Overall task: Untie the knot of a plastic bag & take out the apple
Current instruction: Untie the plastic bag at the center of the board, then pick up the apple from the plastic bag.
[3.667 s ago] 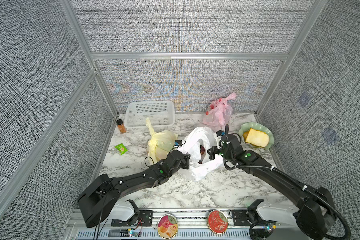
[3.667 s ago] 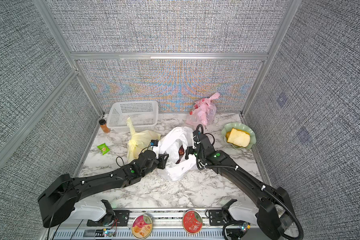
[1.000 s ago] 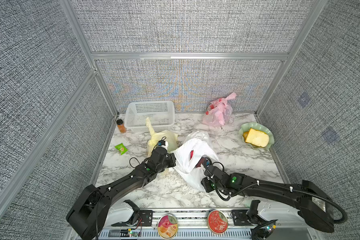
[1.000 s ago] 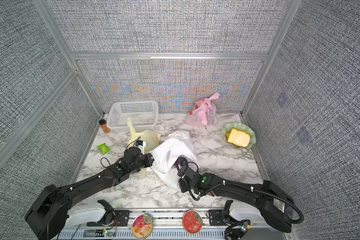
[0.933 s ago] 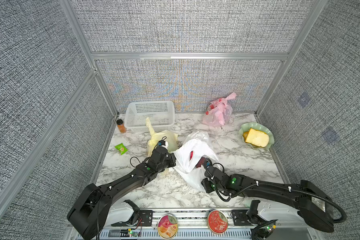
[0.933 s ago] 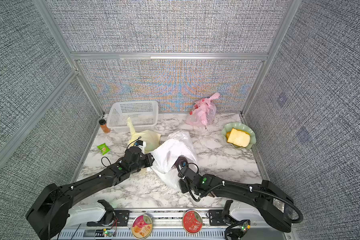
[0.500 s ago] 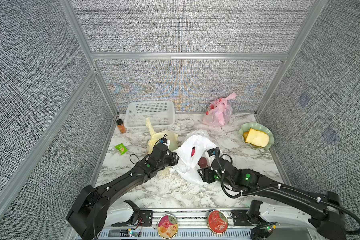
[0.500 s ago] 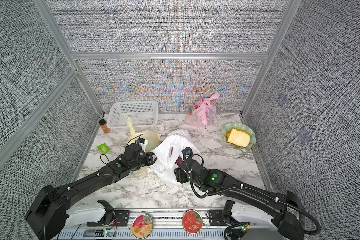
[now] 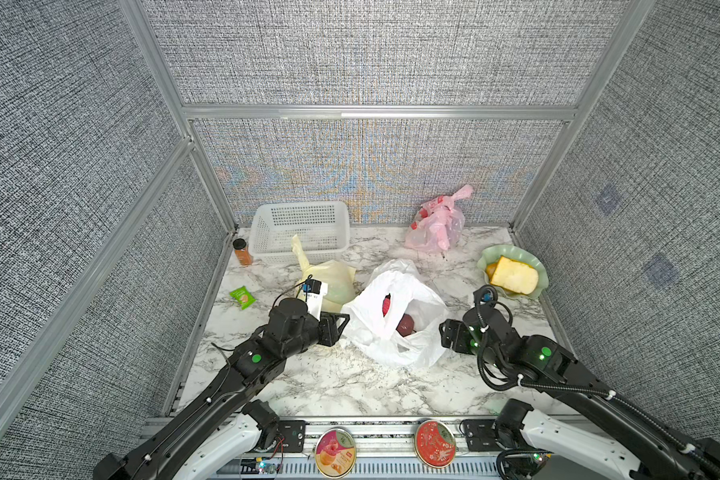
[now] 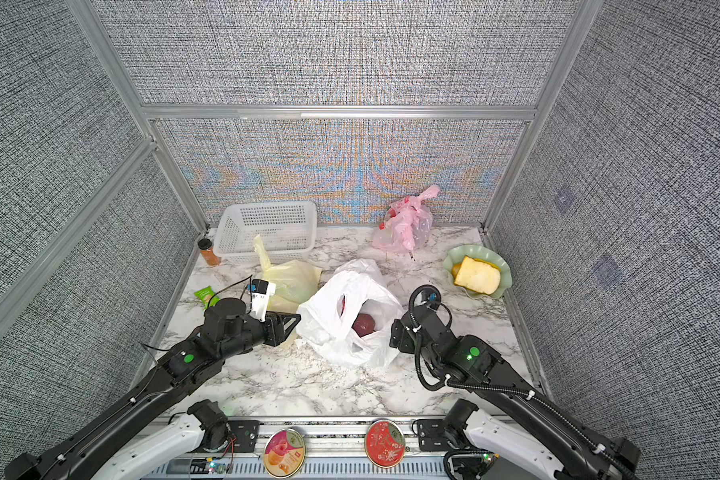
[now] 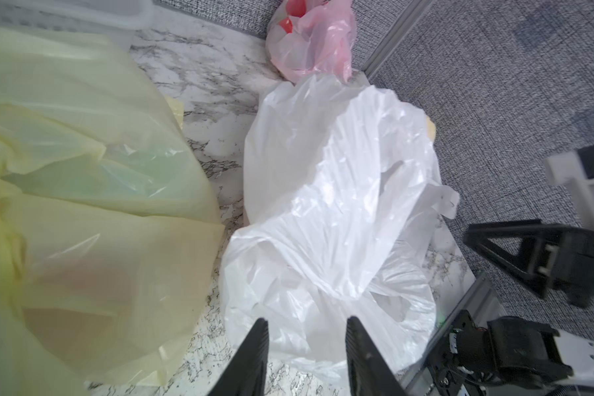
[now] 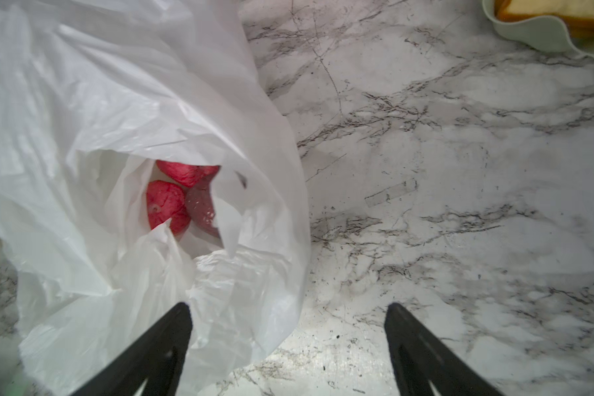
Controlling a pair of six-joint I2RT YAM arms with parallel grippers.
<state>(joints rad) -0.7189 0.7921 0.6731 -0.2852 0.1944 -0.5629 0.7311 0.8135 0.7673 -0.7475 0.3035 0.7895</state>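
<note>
Folds of the white bag (image 9: 395, 332) half hide the apple (image 9: 406, 325).

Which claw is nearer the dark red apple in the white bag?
Right. The right claw sits open at the edge of the white bag, close beside the apple; the left claw is open at the bag's opposite side, farther off.

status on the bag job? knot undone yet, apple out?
Done: the knot looks undone; the white bag gapes open in both top views.
In hand: nothing. The left claw and right claw are both open at the bag's sides, gripping neither plastic nor fruit.
Left: the dark red apple sits inside the bag; it needs grasping and lifting out.
</note>
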